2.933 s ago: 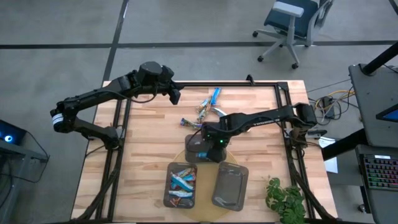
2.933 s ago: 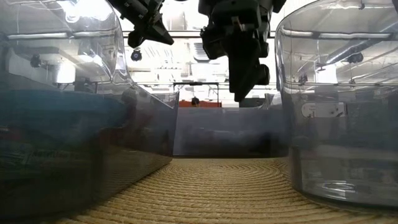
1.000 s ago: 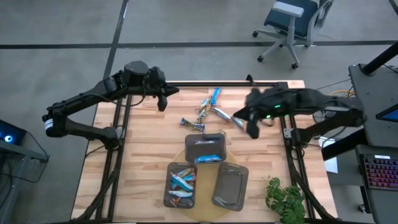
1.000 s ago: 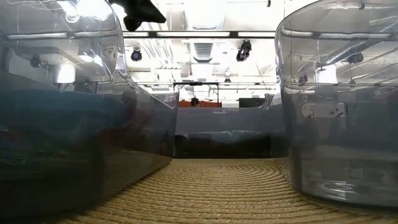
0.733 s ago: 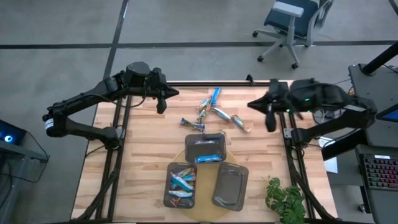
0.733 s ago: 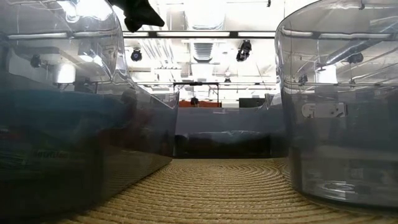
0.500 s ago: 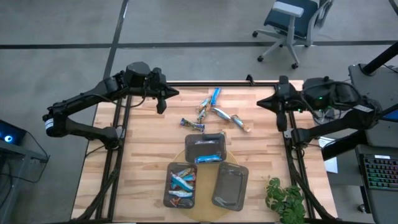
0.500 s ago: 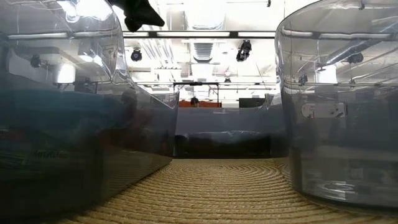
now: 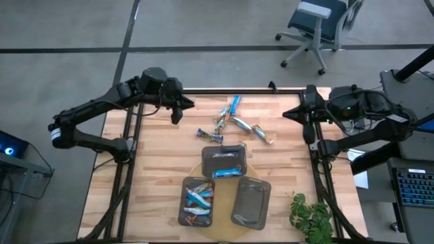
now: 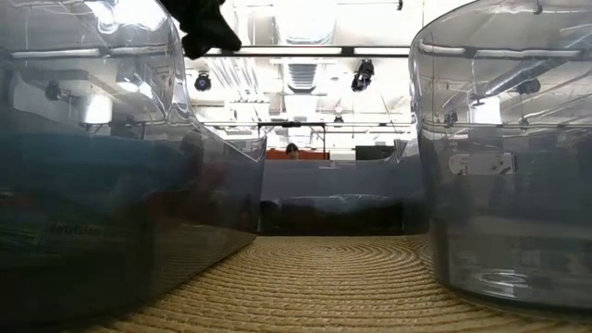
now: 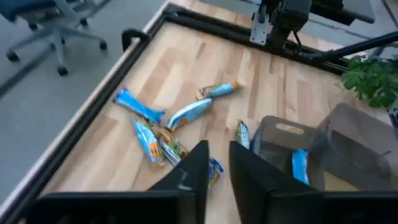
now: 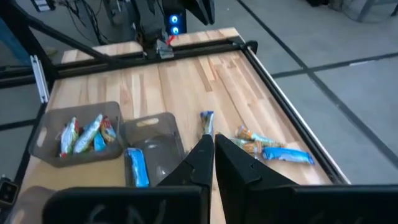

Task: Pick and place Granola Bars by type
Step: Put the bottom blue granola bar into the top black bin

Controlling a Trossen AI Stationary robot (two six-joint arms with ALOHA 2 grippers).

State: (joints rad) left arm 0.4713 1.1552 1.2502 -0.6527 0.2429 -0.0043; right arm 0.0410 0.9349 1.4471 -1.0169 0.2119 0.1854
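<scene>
Left hand (image 9: 178, 114) hangs over the tabletop's (image 9: 163, 176) far-left corner, fingers slightly parted, holding nothing. Right hand (image 9: 308, 132) sits at the right edge, clenched and empty. Loose granola bars (image 9: 234, 120) lie mid-tabletop near the far edge; others fill two trays (image 9: 187, 215).

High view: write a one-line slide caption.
Both arms raised at the table's far corners, loose granola bars between them, three grey trays on a round mat nearer the camera, two holding bars.
</scene>
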